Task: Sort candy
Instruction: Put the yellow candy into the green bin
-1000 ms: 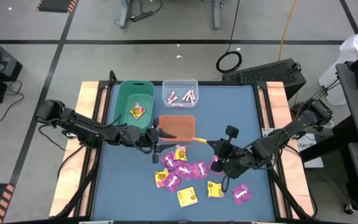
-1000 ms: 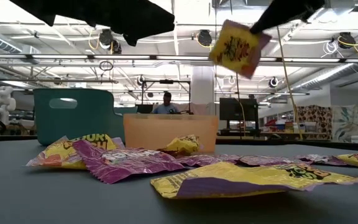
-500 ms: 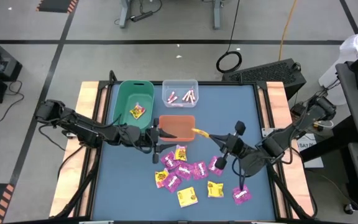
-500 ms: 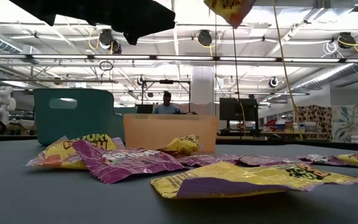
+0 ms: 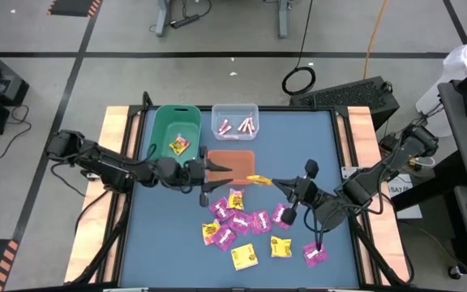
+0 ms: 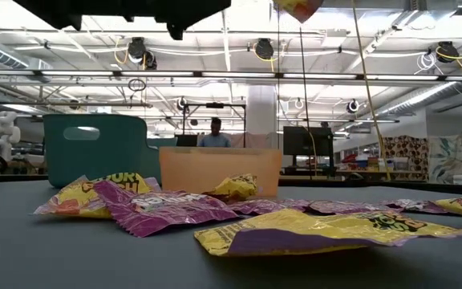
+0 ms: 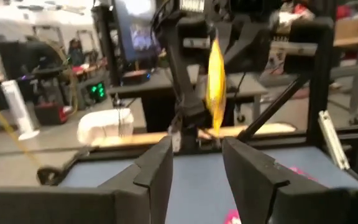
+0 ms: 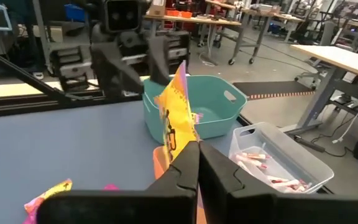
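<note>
My right gripper is shut on a yellow candy packet in the air by the near right corner of the orange bin. My left gripper is open and holds nothing. It hovers over the orange bin's near left corner, pointing at the packet. More candy, yellow and magenta packets, lies flat on the blue mat. The green bin holds one yellow packet. The clear bin holds pale pink sticks. My right gripper pinches the yellow packet by its lower edge between its two fingers. The fingers come about level from the table's right. The packet stands on edge beyond the fingertips, lifted clear of the table and the bins.
The three bins stand in the far half of the mat, the green bin and the clear bin beyond the orange one. Wooden rails run along the table's left and right sides. A person sits far off in the room.
My right gripper has risen with the yellow packet; in the low view the packet has gone up to the picture's top. My left gripper has tipped up toward level and stayed open.
</note>
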